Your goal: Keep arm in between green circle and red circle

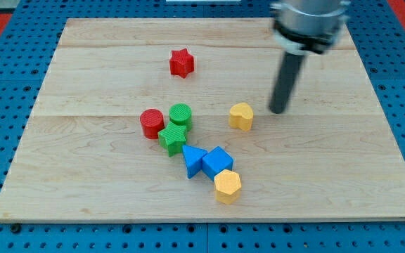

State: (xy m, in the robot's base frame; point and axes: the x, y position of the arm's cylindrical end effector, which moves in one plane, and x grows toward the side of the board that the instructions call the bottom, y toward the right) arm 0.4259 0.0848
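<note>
The green circle (181, 114) and the red circle (151, 123) stand side by side near the board's middle, the red one to the view's left, almost touching. My tip (278, 110) rests on the board well to the view's right of both, just right of a yellow heart-like block (241, 116). The rod rises from the tip toward the view's top right.
A green star (173, 138) sits just below the two circles, touching them. A blue triangle (193, 161), a blue cube (218, 162) and a yellow hexagon (227, 186) cluster below it. A red star (181, 62) lies near the view's top. The wooden board (83, 176) has blue pegboard around it.
</note>
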